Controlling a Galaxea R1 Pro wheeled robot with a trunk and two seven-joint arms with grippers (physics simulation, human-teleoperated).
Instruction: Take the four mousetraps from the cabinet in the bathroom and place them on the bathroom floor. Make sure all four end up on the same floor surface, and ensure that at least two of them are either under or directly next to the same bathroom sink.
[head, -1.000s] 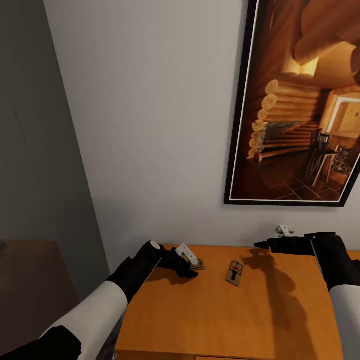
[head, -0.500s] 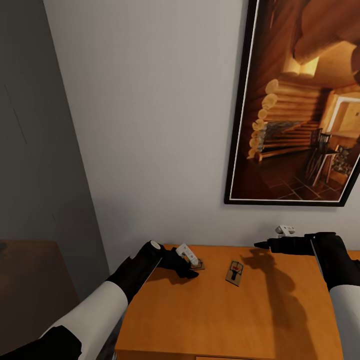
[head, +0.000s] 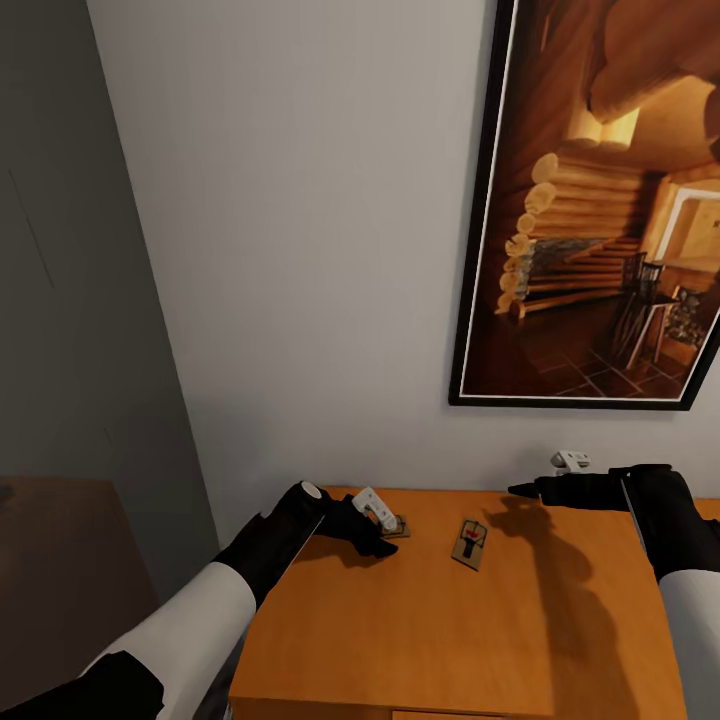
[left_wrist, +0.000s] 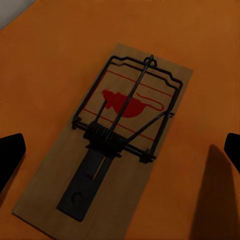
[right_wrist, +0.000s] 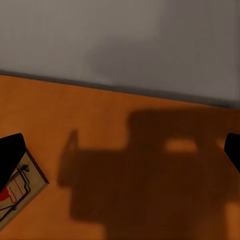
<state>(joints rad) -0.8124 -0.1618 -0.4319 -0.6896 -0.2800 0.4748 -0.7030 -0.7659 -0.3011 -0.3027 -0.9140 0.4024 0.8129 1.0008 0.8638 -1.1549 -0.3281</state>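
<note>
Before us stands the orange-brown cabinet (head: 460, 620), its flat top set against a pale wall (head: 300, 250) that carries a large framed picture (head: 600, 220) of a log interior. Our left gripper (head: 385, 522) hangs just over the back left part of the cabinet top, directly above a mousetrap (head: 397, 527) that peeks out from under it in the head view. In the left wrist view this same mousetrap (left_wrist: 107, 137) lies flat on the wood, a tan slab with a black wire bar, a coil spring and a red mouse mark, and it sits between our two dark fingertips (left_wrist: 10, 157), which stand wide apart at either side without touching it; the jaws are therefore open. A second mousetrap (head: 469, 545) lies flat on the top near the back edge, about midway along it and apart from the first. Our right gripper (head: 525, 490) is held above the back edge of the top, toward the right, over its own shadow. In the right wrist view its fingertips (right_wrist: 11, 155) are likewise spread wide with nothing between them, and a corner of the second mousetrap (right_wrist: 17, 192) shows beside one tip.
</note>
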